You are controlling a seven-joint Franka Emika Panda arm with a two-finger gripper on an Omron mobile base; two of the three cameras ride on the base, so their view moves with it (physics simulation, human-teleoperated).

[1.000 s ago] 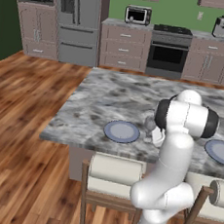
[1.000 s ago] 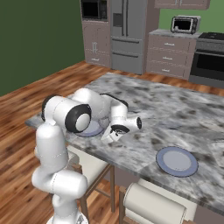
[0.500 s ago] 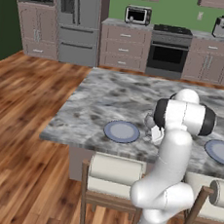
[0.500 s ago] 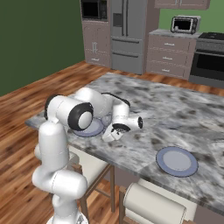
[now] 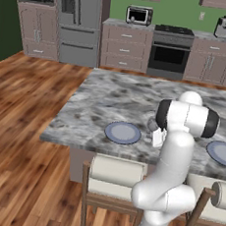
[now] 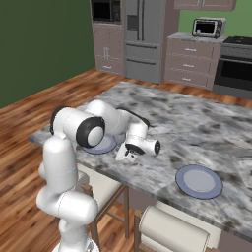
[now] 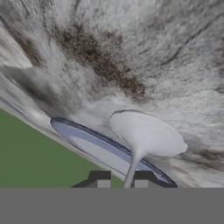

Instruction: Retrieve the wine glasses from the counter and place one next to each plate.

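My gripper (image 7: 121, 180) is low over the marbled island, just right of the near plate (image 5: 123, 132), and is shut on a wine glass (image 7: 146, 135). The thin stem runs down between the fingertips (image 7: 100, 179); the glass's round pale end lies toward the stone. That plate's rim (image 7: 96, 144) curves right beside the glass. In the right base view the gripper (image 6: 123, 156) points down at the island beside this plate (image 6: 101, 145), which the arm partly hides. A second plate (image 6: 199, 180) lies further right (image 5: 223, 152). The other wine glass is out of view. The counter (image 5: 129, 24) is far behind.
Two padded stools (image 5: 116, 172) (image 6: 172, 229) stand at the island's near edge, under the arm. The island's front edge (image 5: 82, 144) runs close by the plates. A toaster (image 5: 139, 15), stove (image 5: 170, 52) and fridge (image 5: 77, 22) line the back wall.
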